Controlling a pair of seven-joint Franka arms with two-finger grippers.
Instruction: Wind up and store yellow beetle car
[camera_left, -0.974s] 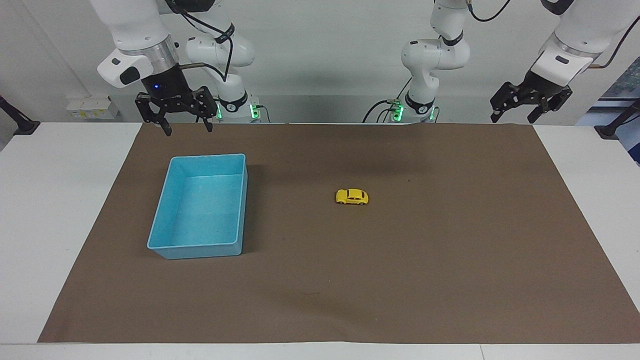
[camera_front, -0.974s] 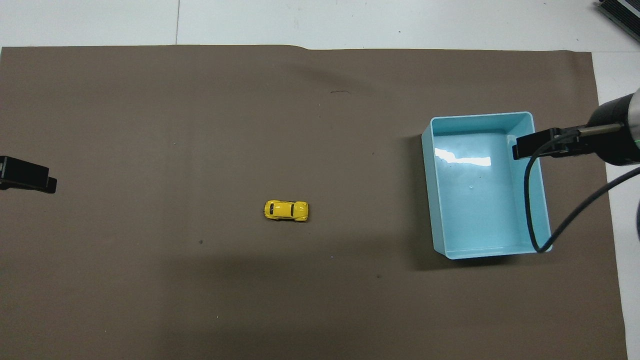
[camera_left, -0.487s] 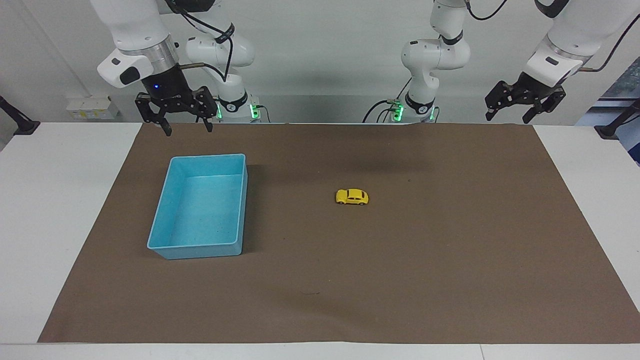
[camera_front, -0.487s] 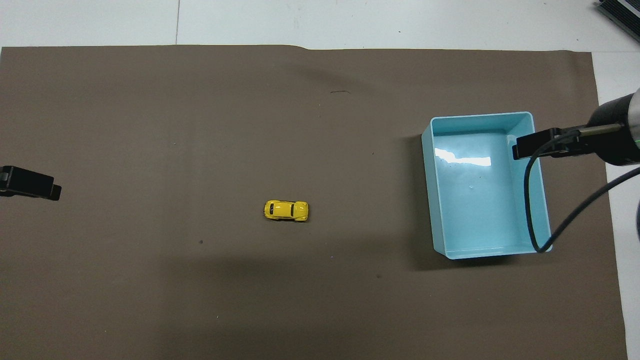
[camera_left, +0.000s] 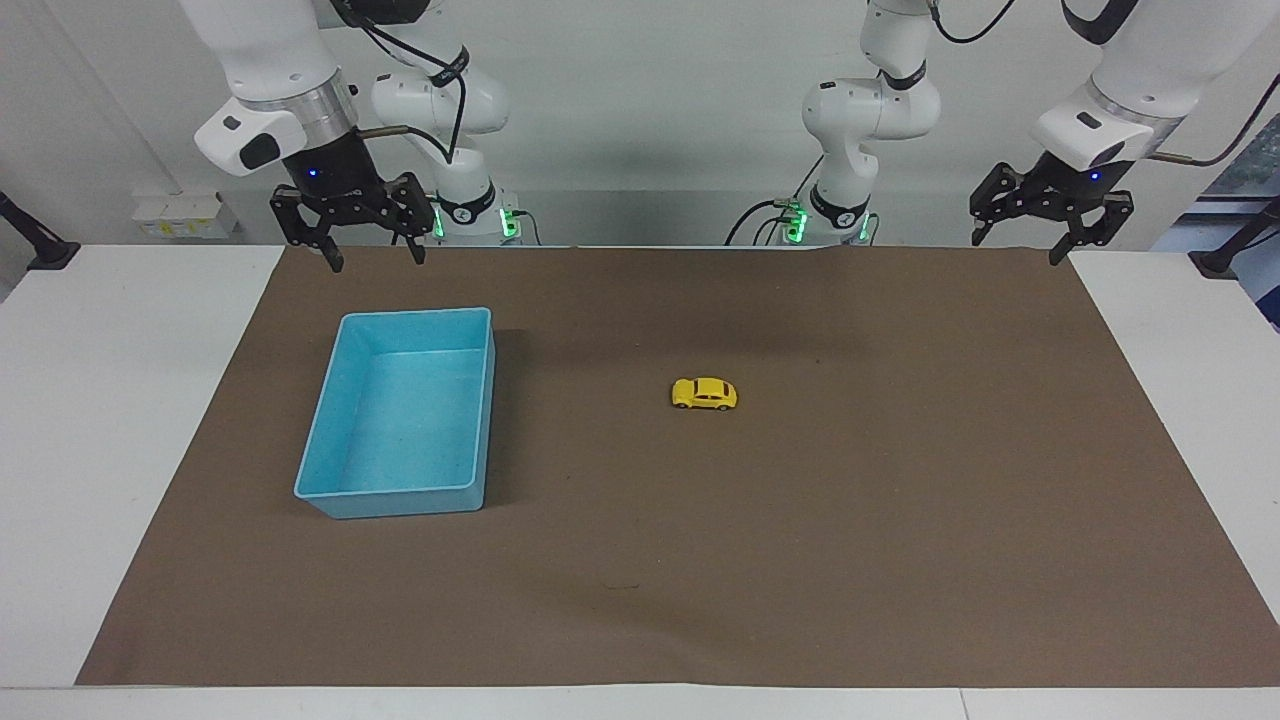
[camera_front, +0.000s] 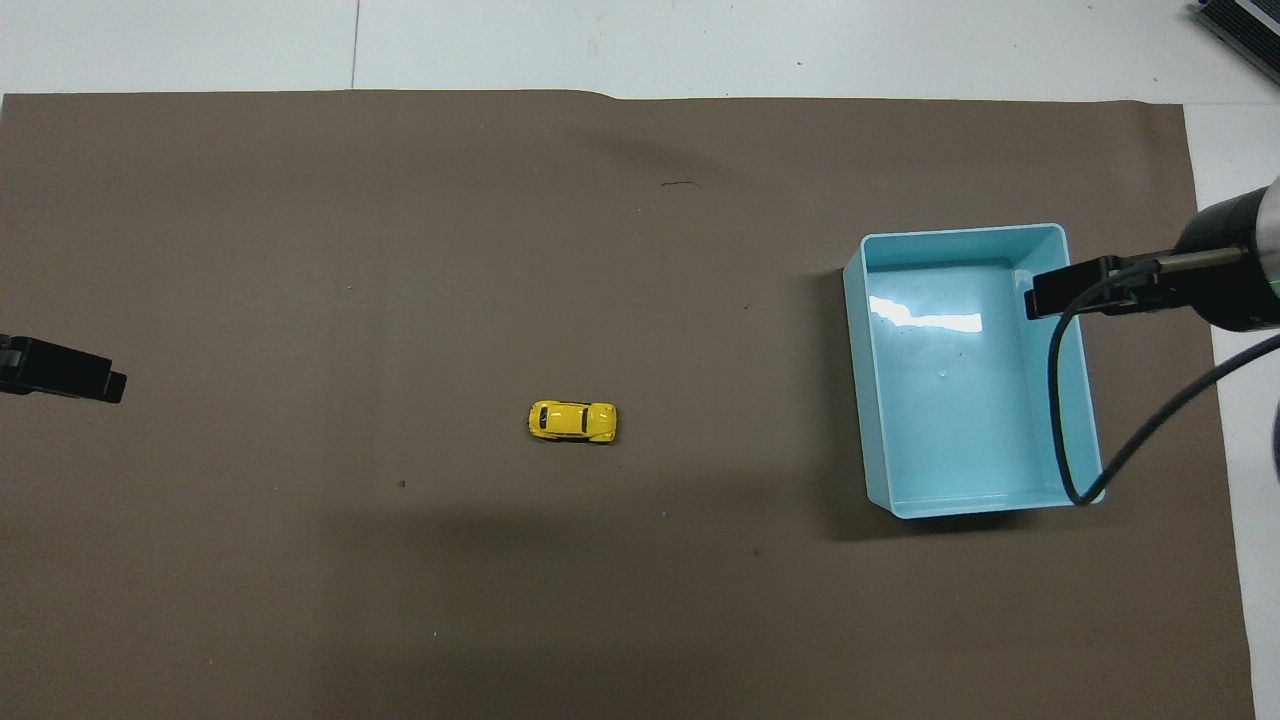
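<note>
The yellow beetle car (camera_left: 704, 394) stands on its wheels near the middle of the brown mat; it also shows in the overhead view (camera_front: 572, 421). The light blue bin (camera_left: 345, 494) sits empty toward the right arm's end of the table, and shows in the overhead view (camera_front: 866, 380). My left gripper (camera_left: 1018, 240) is open and empty, raised over the mat's side at the left arm's end. My right gripper (camera_left: 375, 258) is open and empty, raised over the bin's right side in the overhead view.
The brown mat (camera_left: 800, 560) covers most of the white table (camera_left: 120, 400). A black cable (camera_front: 1060, 420) from the right arm hangs over the bin in the overhead view.
My left gripper has turned and shifted slightly over the mat's side. The right arm, the car and the bin have not moved.
</note>
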